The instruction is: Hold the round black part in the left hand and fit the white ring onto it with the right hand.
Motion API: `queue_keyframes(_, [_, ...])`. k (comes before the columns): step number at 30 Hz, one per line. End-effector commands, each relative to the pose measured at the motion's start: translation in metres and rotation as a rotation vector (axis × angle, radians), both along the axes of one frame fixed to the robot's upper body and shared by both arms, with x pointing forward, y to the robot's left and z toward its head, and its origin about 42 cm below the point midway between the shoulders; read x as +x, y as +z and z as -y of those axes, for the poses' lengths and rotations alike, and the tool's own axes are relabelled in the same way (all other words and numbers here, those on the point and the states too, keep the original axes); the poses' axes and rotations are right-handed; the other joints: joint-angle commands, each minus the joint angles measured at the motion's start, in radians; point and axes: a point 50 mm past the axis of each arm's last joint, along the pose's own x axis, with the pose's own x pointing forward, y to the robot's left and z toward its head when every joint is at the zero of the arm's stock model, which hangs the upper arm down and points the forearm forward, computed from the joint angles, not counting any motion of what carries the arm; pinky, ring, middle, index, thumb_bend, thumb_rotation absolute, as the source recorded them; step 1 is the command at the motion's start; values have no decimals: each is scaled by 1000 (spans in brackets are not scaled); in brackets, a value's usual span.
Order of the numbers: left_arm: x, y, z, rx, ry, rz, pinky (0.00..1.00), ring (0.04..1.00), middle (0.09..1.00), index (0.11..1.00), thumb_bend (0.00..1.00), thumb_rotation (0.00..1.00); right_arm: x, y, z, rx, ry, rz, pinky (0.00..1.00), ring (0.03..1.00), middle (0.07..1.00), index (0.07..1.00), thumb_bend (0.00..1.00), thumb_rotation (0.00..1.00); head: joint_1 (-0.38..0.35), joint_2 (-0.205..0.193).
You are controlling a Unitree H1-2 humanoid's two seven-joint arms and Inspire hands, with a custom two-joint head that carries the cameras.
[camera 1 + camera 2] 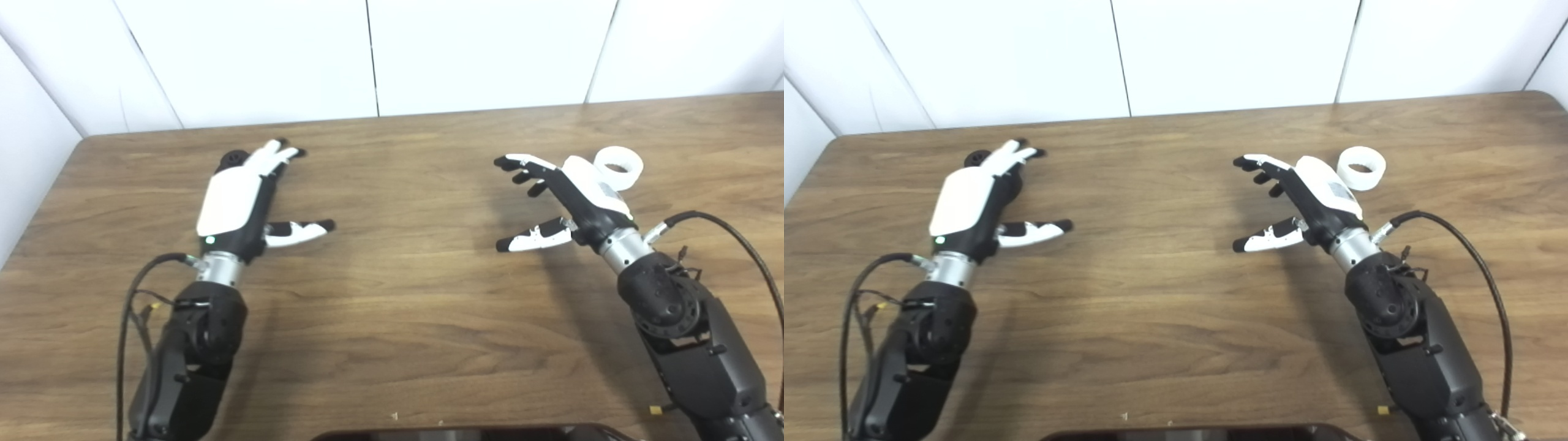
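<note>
Nothing grasped yet: left hand (236, 196) open over the black part (979, 158), right hand (1304, 196) open beside the white ring (1361, 167).

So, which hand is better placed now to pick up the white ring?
The right hand. It is open beside the white ring, which lies on the table just to its right. The left hand is far across, over the round black part.

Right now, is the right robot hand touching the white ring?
Apart. The right robot hand is held above the table, higher than the white ring, which lies on the table beyond it, unheld.
</note>
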Motion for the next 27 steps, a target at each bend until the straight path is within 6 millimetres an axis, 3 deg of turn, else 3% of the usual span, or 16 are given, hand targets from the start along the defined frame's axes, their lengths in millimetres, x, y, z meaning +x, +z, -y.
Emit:
queue_keyframes(1, [8,20,-9,30,65,104,838,997,1000,866,943,460,8,23,-1,6,31,96,636,760,828,832,869,201,3,4])
queue_keyframes(9, [17,14,-44,-29,267,132,922,1000,1000,905,951,441,10,22,-2,-2,34,98,625,752,827,832,874,205,-8,3])
queue_keyframes(15, [33,19,-71,-40,366,117,912,1000,1000,930,988,431,9,21,-1,-1,32,98,623,752,827,830,873,196,-3,4])
queue_keyframes(23, [57,22,-89,8,430,57,921,1000,1000,950,1000,480,8,20,0,4,31,96,634,762,834,833,873,203,-5,1])
queue_keyframes(27, [70,15,-100,37,451,38,936,1000,1000,938,1000,402,8,20,1,1,35,101,631,761,834,834,870,208,-5,1])
